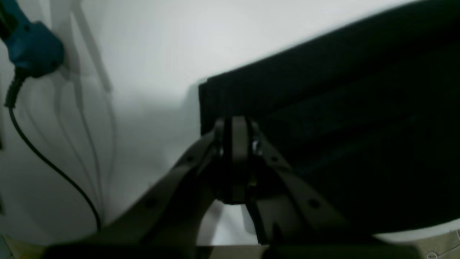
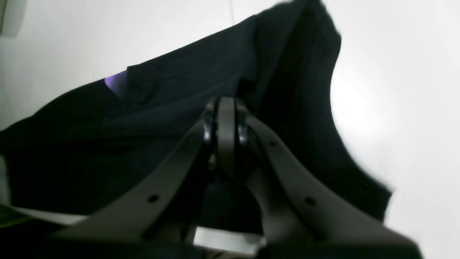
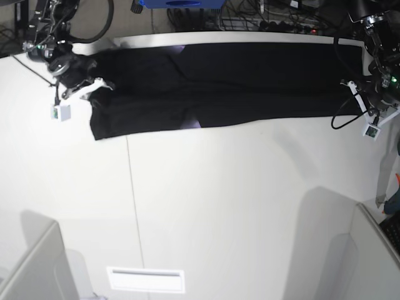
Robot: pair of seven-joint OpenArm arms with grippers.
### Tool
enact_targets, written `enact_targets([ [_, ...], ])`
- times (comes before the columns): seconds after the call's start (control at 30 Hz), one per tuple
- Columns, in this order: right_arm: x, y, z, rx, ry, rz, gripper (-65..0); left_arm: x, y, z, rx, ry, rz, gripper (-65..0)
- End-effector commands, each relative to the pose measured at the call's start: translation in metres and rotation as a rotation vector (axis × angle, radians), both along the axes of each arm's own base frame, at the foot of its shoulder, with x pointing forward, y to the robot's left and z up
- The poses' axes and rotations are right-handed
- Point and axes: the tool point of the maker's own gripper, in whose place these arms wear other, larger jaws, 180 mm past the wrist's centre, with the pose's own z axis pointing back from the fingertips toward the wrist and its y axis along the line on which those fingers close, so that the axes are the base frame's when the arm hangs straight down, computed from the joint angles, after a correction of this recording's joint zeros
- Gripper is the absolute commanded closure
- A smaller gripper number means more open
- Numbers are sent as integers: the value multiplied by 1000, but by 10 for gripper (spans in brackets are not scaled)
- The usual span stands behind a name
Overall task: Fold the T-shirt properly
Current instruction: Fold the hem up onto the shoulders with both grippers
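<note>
You are looking down on a white table (image 3: 206,206) with the T-shirt (image 3: 250,81) stretched out as a long, black band along the far edge, running almost from the far left corner to the far right corner. It is held up off the table and folded lengthwise, with its near edge roughly straight and a small pale purple patch showing at that edge, left of the middle.

Your right gripper (image 2: 225,108) is at the band's end near the table's far left corner. In its wrist view the two jaws are pressed together on a fold of the black cloth, so it is clenched on the T-shirt. A sliver of purple print peeks from under a fold to the left of the jaws. The cloth beyond the jaws bunches into a raised ridge.

Your left gripper (image 1: 235,133) is at the opposite end, near the far right corner. Its jaws are also drawn tight together at the corner of the cloth, where several stacked layers show as thin lines along the edge. That view is dim and blurred, but the jaws appear to pinch those layers, so it too is grasping the T-shirt.

A black cable (image 1: 46,162) hangs from a blue connector (image 1: 32,46) beside the left gripper, over bare white table.
</note>
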Motion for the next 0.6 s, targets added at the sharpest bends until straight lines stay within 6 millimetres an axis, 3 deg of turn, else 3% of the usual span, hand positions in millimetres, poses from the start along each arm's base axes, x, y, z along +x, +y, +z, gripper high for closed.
enact_targets([
  [0.0,0,2,6,17,-24,1,0,3,7,10,33,-14,-17,0],
  [0.27,-19,3,-3,19,8,-12,0,-11,17,10,73,33,-34,0],
  [0.57,-24,-1,-10,17,34,-22,0,-19,0,-5,56,86,-90,0],
])
